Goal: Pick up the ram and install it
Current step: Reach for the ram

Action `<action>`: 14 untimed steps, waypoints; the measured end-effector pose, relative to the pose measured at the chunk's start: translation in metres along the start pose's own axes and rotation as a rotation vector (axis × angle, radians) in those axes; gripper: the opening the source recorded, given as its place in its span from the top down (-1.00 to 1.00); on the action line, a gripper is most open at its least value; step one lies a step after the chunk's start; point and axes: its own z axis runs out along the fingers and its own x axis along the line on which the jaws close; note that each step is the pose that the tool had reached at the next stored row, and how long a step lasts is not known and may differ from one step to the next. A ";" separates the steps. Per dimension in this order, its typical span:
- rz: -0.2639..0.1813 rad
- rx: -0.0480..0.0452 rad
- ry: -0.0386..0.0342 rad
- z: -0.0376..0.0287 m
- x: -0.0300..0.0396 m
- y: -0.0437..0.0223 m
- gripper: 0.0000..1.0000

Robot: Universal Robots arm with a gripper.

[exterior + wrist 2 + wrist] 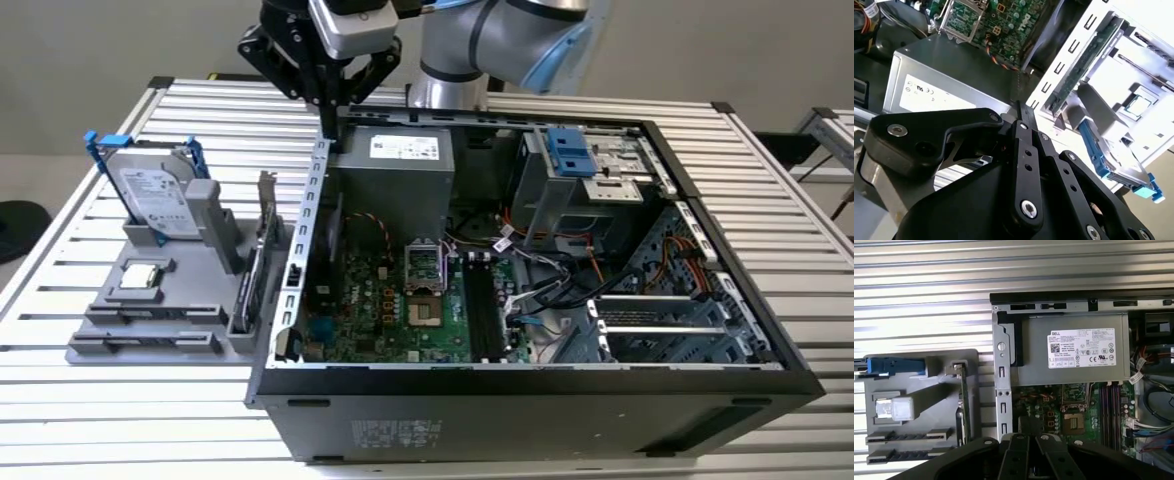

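Note:
My gripper [330, 126] hangs above the back corner of the open computer case [534, 372], on the exterior view's left. Its black fingers [1023, 114] are shut together with nothing between them. The tips are level with the case's rim, next to the grey power supply [1074, 352]. The ram is hidden from me. I cannot tell whether the two long narrow slots [909, 435] at the front of the grey holder [94, 330] hold anything. The motherboard [387, 300] lies inside the case, with its long dark memory slots [481, 315] beside the processor socket.
On the holder stand a silver hard drive in a blue frame [154, 200], a small square chip [144, 278] and an upright dark card with a metal bracket [260, 280]. Cables and drive cages [587, 165] crowd the case's far side. Everything rests on a slatted metal table [134, 420].

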 end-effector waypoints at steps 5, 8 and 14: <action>0.000 0.0000 -0.0001 -0.0001 0.0053 -0.0004 1.00; 0.000 0.0000 0.0000 -0.0002 0.0083 -0.0006 1.00; 0.000 -0.0001 0.0000 -0.0003 0.0147 -0.0010 1.00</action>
